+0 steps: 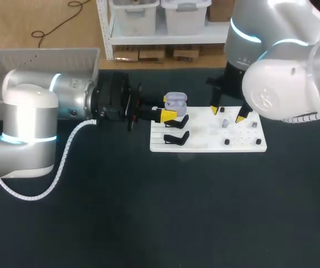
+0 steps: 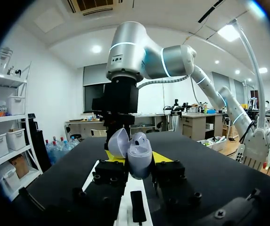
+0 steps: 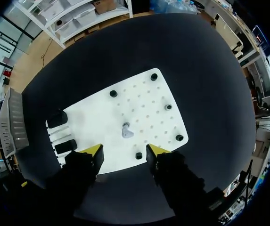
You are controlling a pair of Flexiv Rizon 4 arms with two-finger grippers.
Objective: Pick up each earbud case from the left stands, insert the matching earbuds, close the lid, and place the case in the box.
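The left end effector (image 2: 135, 157), reaching in level from the side, grips the lavender earbud case (image 2: 139, 162) with its lid open, just above the black stands (image 1: 176, 138). A slack or tilted hold could let the case twist when an earbud is pressed in. Beyond it, the right end effector (image 3: 125, 150) points straight down with its fingers spread over the lone earbud (image 3: 126, 132) on the white board (image 3: 144, 94). An off-centre descent might knock the earbud away.
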